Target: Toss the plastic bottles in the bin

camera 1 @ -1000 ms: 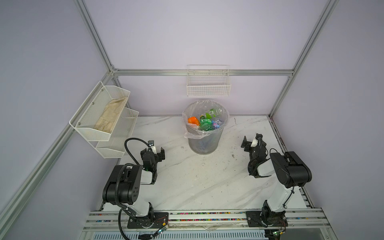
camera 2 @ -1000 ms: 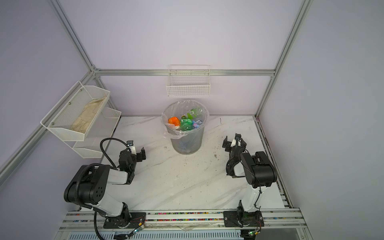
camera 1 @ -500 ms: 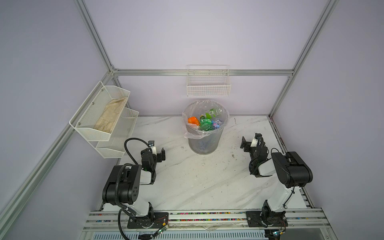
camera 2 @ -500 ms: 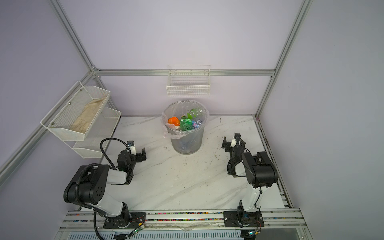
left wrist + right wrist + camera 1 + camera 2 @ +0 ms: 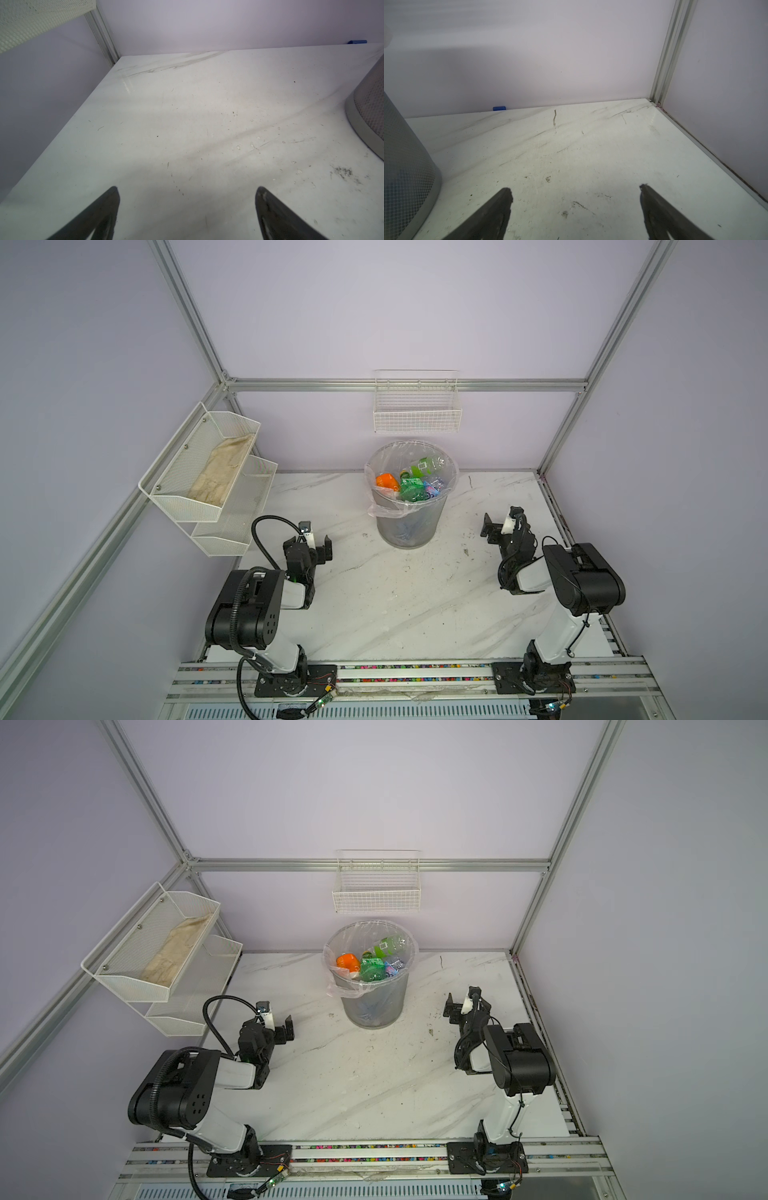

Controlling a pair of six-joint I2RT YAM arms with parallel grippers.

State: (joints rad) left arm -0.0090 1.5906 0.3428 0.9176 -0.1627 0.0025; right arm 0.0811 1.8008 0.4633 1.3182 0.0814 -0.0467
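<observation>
Arms barely nudged. Left claw (image 5: 187, 189) and right claw (image 5: 575, 187) both wide open, empty. Bottles (image 5: 411, 489) in bin (image 5: 405, 526), none visible on worktop (image 5: 395, 601). Looks finished, just park.

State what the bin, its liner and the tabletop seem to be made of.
Bin: grey metal wire mesh, contents showing through. Liner: thin clear film, crinkled, glossy. Tabletop: white marble-look slab, grey veins, smooth; possibly laminate.

Two white arms (image 5: 530, 578), bulky black joints (image 5: 590, 585), looped black cable (image 5: 270, 517), black base plates (image 5: 291, 682)
</observation>
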